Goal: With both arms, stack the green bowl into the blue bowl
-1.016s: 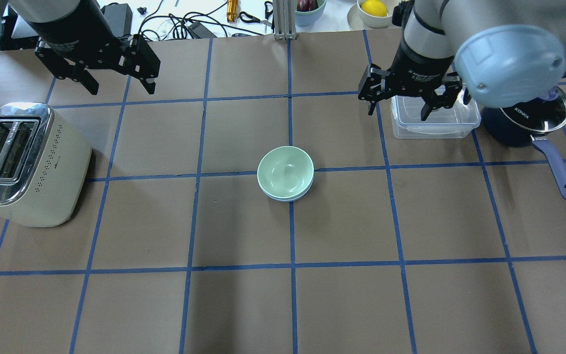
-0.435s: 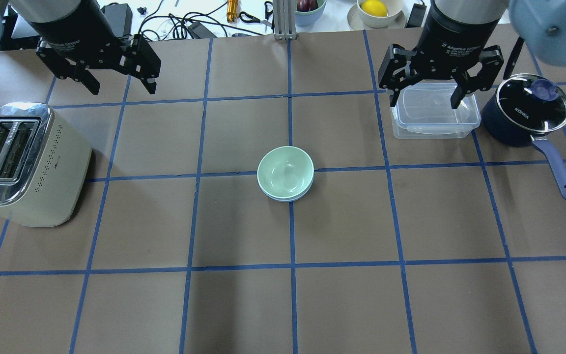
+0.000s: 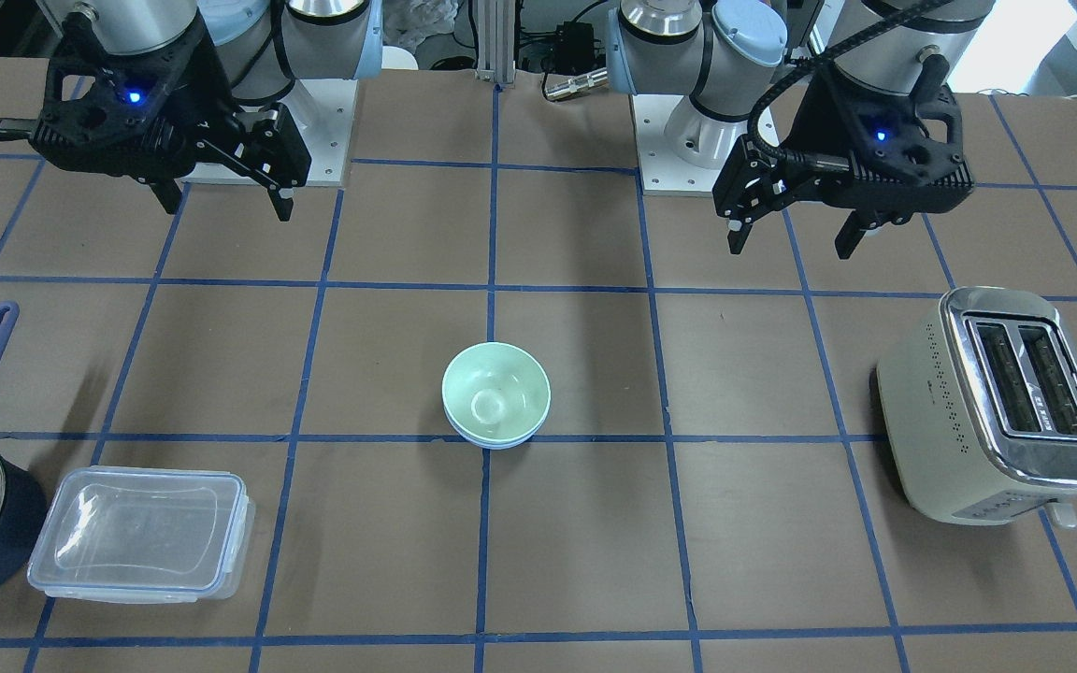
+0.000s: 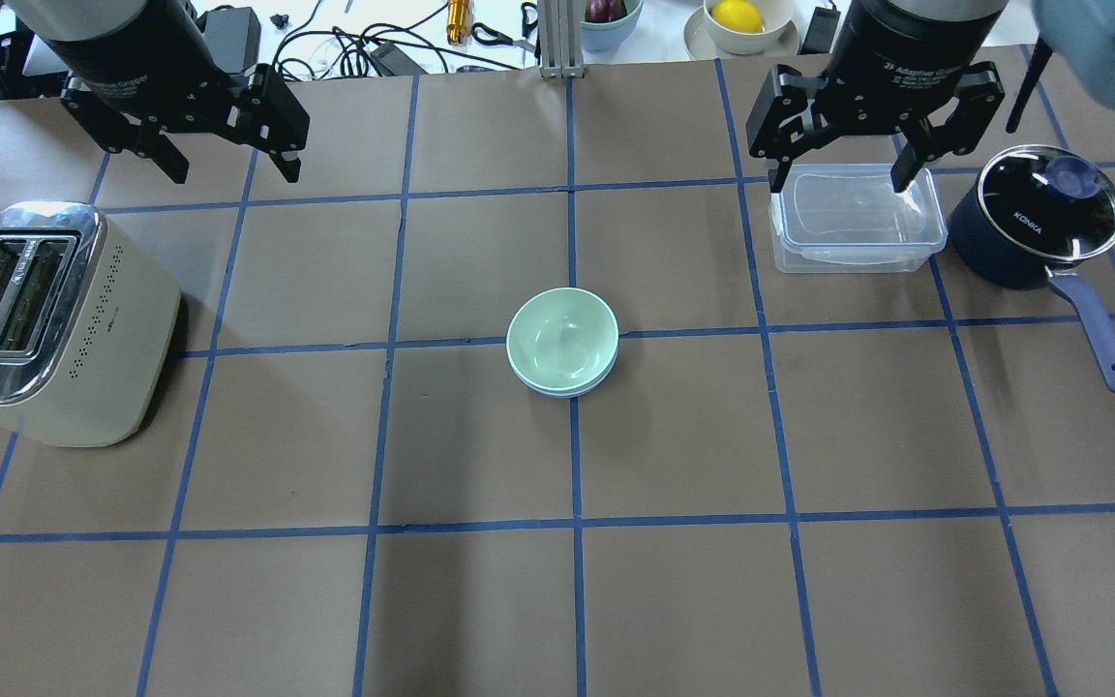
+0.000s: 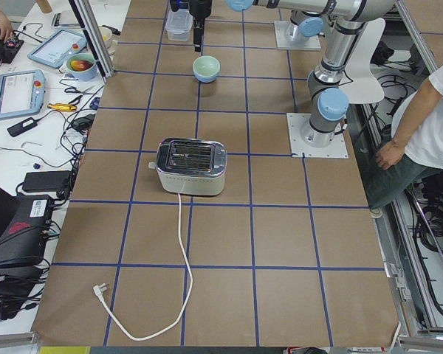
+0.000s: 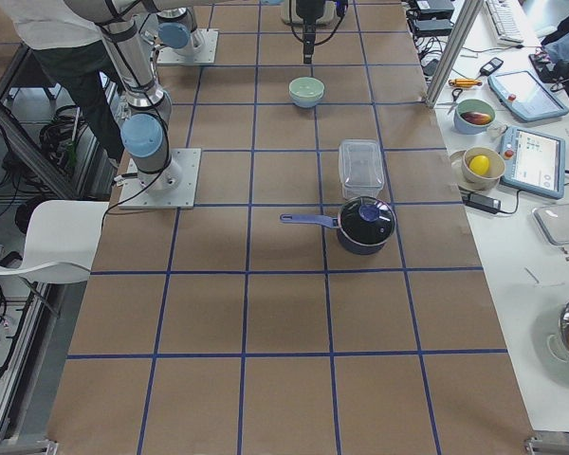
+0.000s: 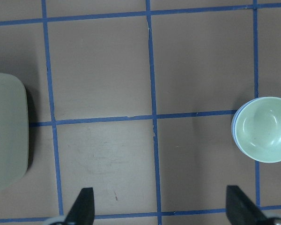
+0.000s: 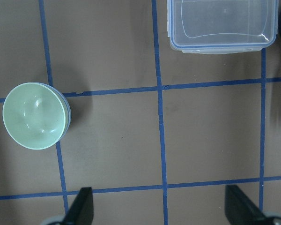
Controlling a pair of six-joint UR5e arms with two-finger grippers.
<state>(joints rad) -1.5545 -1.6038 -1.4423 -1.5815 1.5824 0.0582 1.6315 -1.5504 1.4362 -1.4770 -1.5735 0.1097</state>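
On the table [image 4: 480, 600], the green bowl [image 4: 562, 337] is seated in the blue bowl [image 4: 559, 392], so the left gripper [image 4: 233, 174] and right gripper [image 4: 840, 182], jaws apart, are best held clear.

The green bowl [image 7: 264, 129] sits nested inside the blue bowl [image 7: 234, 124], of which only a thin sliver of rim shows, on the brown worktop [image 7: 103, 70] crossed by blue tape lines [image 7: 152, 89]. The cream toaster [image 7: 7, 136] stands well apart. The left gripper [image 7: 161, 208] has its fingers [image 7: 84, 208] spread wide, holding nothing.

Silver-grey arms [image 3: 667, 45], light-blue joint caps [image 3: 750, 33]; black left claw [image 3: 789, 247], right claw [image 3: 226, 209], both blue-lit.
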